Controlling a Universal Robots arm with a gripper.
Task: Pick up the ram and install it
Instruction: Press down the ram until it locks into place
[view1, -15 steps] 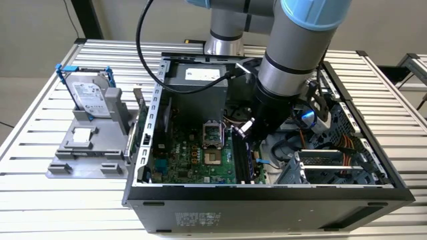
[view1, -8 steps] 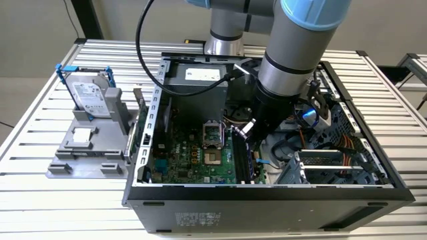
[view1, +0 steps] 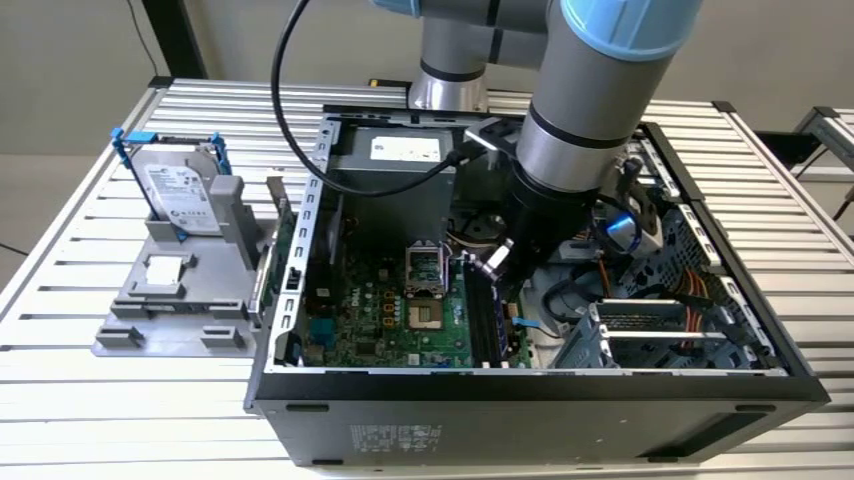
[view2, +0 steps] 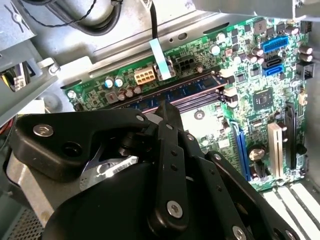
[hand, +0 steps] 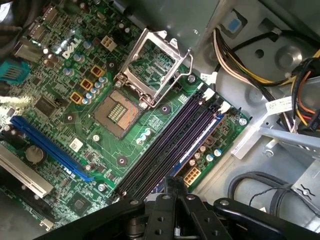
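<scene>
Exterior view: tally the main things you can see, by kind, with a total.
Computer case: 1
Hard drive: 1
Grey holder: 1
Robot arm: 1
Total: 4

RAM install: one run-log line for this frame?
stage: ram in outermost slot | gripper at ram's end | case open | hard drive in stand outside case

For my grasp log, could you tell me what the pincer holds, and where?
It cannot be told; the pincer is at the edge of the ram, which stands among the slots.
</scene>
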